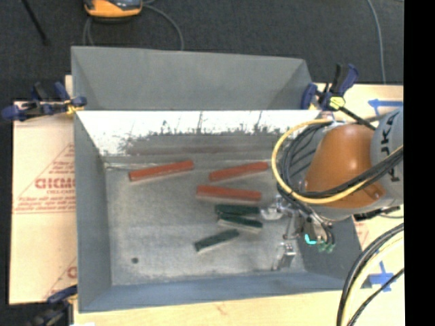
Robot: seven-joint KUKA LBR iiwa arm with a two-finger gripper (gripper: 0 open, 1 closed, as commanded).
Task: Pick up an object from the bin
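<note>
Arm (pixel 343 172) overhangs bin (pixel 90 216) holding 3 red bars (pixel 161 170) plus green bars (pixel 216 240).

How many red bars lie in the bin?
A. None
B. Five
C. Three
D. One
C: there are three red bars on the floor of the bin: one at the left, a second to its right, and a third just in front of the second.
</note>
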